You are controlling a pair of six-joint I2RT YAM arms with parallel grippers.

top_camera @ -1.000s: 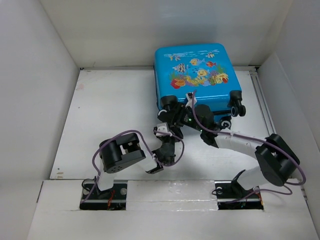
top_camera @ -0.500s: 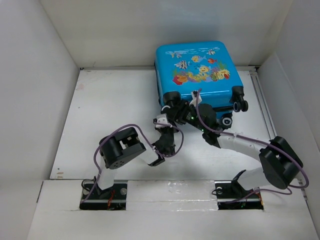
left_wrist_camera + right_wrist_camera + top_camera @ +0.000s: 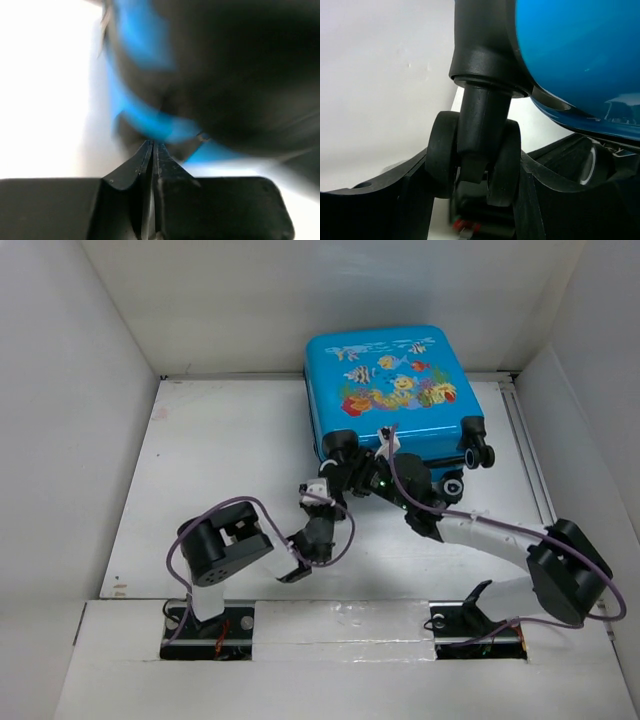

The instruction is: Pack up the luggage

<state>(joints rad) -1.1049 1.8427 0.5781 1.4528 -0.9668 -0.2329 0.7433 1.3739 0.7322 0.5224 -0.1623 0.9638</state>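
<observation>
The luggage, a bright blue hard shell with cartoon fish on its face, stands closed at the back of the table. My right gripper is shut on its near-left wheel; the black double caster sits squeezed between both fingers, under the blue shell. My left gripper is just in front of the same corner. In the left wrist view, the left gripper is shut with nothing between its jaws, and the blurred blue luggage lies close ahead.
White walls box in the table on the left, back and right. A raised white ledge with both arm bases runs along the near edge. Another wheel sticks out at the luggage's near-right corner.
My left gripper has closed from half open to shut, and its arm has drawn back to the left. The luggage rocked slightly while the right gripper kept its hold on the wheel.
</observation>
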